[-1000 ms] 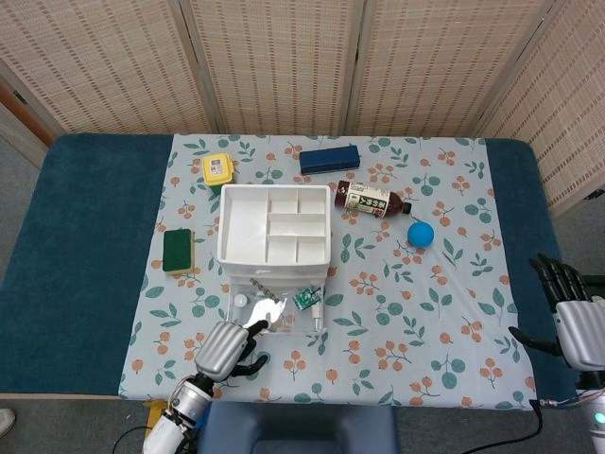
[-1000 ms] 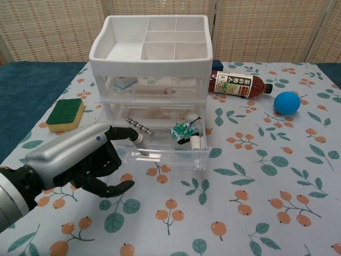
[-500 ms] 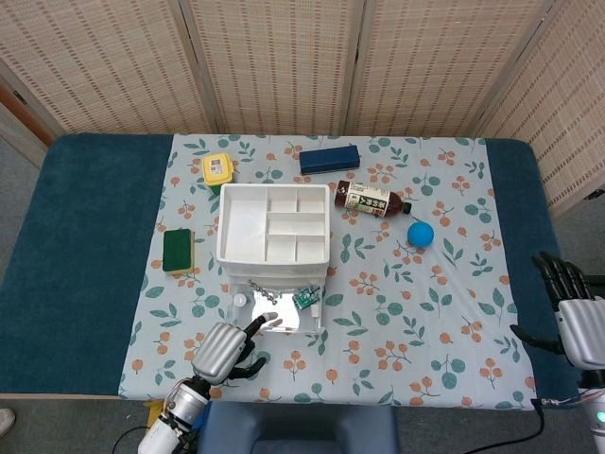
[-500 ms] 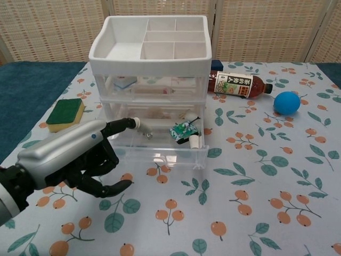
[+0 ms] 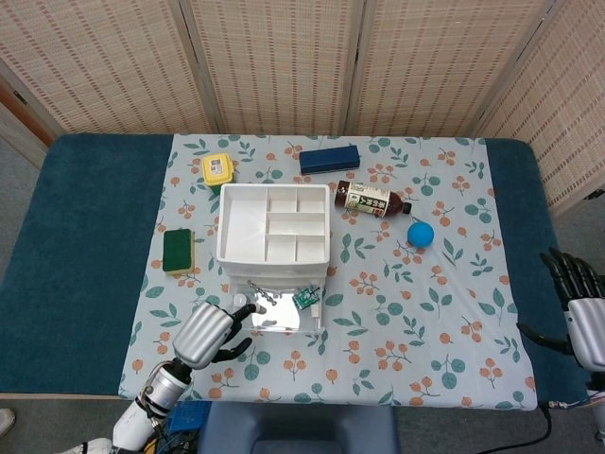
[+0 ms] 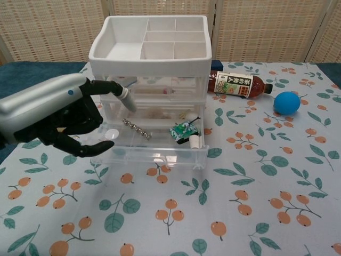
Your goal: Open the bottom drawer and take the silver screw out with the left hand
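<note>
The white drawer unit (image 5: 274, 227) (image 6: 152, 53) stands mid-table with its clear bottom drawer (image 5: 280, 310) (image 6: 154, 152) pulled out. Inside it lies the silver screw (image 5: 262, 291) (image 6: 137, 129), beside a small green circuit board (image 6: 184, 132) and a white cap (image 6: 111, 133). My left hand (image 5: 206, 333) (image 6: 56, 117) hovers at the drawer's left front corner, holding nothing. One finger points toward the unit above the screw without touching it. My right hand (image 5: 584, 317) rests at the table's right edge, fingers apart and empty.
A green sponge (image 5: 177, 251) lies left of the unit. A brown bottle (image 5: 371, 200) (image 6: 237, 84) and a blue ball (image 5: 421, 234) (image 6: 287, 102) lie to its right. A yellow container (image 5: 217, 169) and a blue box (image 5: 329, 158) sit behind.
My left hand has drawn back to the left and lifted, its finger leaving the drawer's inside. The screw stays in the drawer. The right hand has barely moved.
</note>
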Available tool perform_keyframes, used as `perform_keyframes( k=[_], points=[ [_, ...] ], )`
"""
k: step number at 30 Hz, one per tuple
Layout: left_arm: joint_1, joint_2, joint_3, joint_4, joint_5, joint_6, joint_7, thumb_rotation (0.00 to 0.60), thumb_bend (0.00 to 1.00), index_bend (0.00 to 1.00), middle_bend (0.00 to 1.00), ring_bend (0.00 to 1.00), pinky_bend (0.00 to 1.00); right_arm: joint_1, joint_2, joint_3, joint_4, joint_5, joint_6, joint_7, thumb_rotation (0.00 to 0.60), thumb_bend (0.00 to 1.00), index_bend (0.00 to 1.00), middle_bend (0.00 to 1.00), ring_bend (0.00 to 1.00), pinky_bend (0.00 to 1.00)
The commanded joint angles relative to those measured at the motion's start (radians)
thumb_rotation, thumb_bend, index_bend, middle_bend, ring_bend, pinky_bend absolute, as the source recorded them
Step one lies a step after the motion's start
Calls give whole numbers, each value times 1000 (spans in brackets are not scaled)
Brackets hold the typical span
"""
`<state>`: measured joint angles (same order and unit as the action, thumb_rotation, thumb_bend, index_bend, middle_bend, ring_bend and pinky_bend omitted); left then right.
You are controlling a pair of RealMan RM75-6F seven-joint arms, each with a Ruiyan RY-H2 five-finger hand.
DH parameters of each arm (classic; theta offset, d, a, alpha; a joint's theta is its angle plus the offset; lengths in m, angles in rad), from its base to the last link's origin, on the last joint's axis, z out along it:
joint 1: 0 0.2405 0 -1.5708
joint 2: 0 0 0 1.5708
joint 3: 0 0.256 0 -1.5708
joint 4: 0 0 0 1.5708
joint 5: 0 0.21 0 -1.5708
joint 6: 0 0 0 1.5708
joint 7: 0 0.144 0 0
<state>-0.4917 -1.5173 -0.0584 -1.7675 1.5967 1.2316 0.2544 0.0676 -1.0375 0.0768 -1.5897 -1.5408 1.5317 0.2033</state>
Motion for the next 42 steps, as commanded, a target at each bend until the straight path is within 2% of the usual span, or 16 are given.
perform_keyframes(
  k=[1,4,9,22,30,42],
  points=[
    [-27,34,-36,25,27,7,-13,600,308,333,942,954,1000,-1,4,1,-4,-4,6,-4,600,130,0,0,0,0],
    [-50,54,-60,45,39,1,-6,600,308,346,942,954,1000,-3,8,2,-9,-10,14,-6,600,129,0,0,0,0],
    [-90,65,-71,127,84,-14,26,600,307,360,943,953,1000,-7,13,1,-12,-15,24,-8,600,130,0,0,0,0],
    [-150,3,-29,296,204,-11,137,600,308,387,948,951,1000,-13,30,4,-27,-26,45,-19,600,130,0,0,0,0],
    [-180,-13,-31,315,174,-61,159,600,307,391,964,965,1000,-15,28,2,-30,-23,41,-24,600,130,0,0,0,0],
    [-211,-39,-46,282,97,-139,283,600,308,376,978,980,1000,-15,30,2,-31,-17,37,-23,600,130,0,0,0,0]
  ],
)
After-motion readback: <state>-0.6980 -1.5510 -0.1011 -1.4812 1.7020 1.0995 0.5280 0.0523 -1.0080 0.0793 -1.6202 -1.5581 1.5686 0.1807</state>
